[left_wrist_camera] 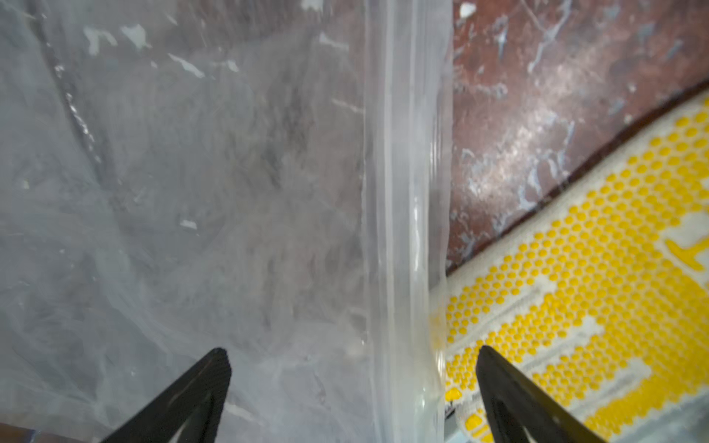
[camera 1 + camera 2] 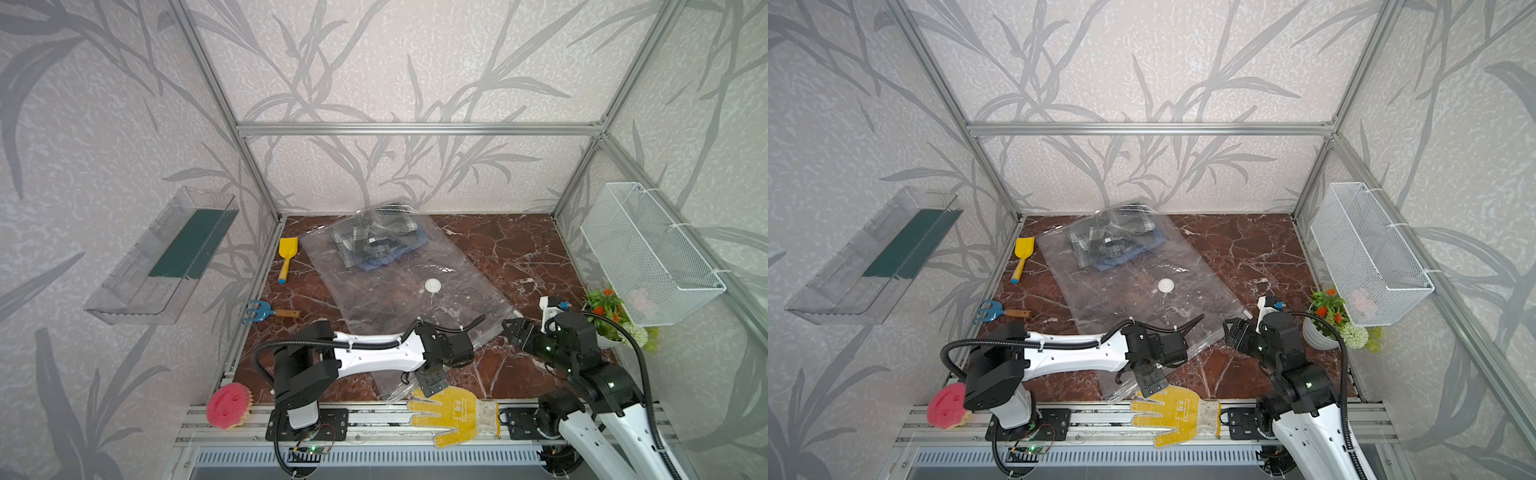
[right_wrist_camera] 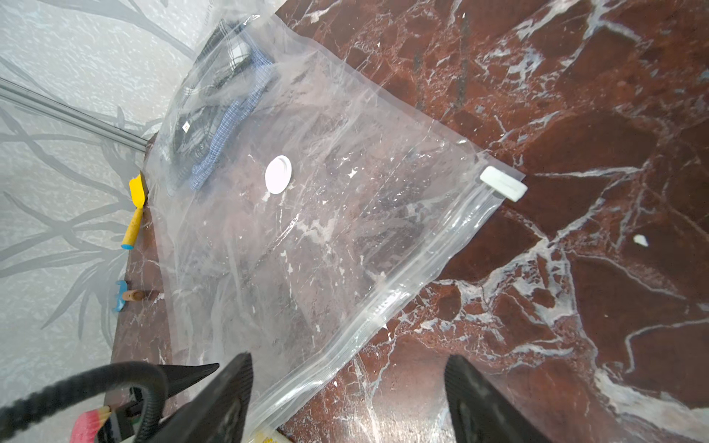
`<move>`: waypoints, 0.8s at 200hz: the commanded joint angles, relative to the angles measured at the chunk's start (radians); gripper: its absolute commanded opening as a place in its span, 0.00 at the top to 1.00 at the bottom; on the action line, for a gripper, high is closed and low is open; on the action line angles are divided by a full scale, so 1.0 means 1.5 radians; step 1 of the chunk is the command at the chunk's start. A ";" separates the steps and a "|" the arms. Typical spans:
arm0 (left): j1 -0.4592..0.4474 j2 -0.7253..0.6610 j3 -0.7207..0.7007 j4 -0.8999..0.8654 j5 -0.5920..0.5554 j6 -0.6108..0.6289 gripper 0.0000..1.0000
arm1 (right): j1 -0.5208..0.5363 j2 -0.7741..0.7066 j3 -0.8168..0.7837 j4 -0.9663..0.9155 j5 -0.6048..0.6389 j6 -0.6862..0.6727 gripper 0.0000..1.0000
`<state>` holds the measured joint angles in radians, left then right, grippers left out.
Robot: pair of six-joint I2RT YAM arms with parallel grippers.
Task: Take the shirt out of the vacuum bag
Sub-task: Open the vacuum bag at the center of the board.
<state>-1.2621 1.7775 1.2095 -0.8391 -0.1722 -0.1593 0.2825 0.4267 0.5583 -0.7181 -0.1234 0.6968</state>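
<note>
I see vacuum bag [image 2: 399,291] flat on marble table [image 2: 519,249], white valve [image 2: 433,285] at its middle | shirt [image 2: 374,241] inside, bunched beyond the valve | left gripper [image 1: 351,349] nearer than the valve, jaws apart over the zip edge, empty | right gripper [image 3: 349,357] right of the valve, jaws apart, empty | yellow glove [image 2: 453,411] nearest of all.

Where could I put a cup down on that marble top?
The far right corner of the marble top is bare, between the bag and the flowers. Left is crowded by the shovel and rake; the front by the left arm, right arm and glove.
</note>
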 commanded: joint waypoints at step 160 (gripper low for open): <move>0.043 -0.096 0.141 -0.058 -0.241 -0.089 1.00 | 0.056 -0.116 -0.155 0.158 -0.205 0.140 0.34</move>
<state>-1.2133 1.6920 1.3785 -0.9195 -0.4641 -0.2630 0.3149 0.2665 0.3557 -0.6582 -0.3965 0.8017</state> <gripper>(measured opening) 0.048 0.671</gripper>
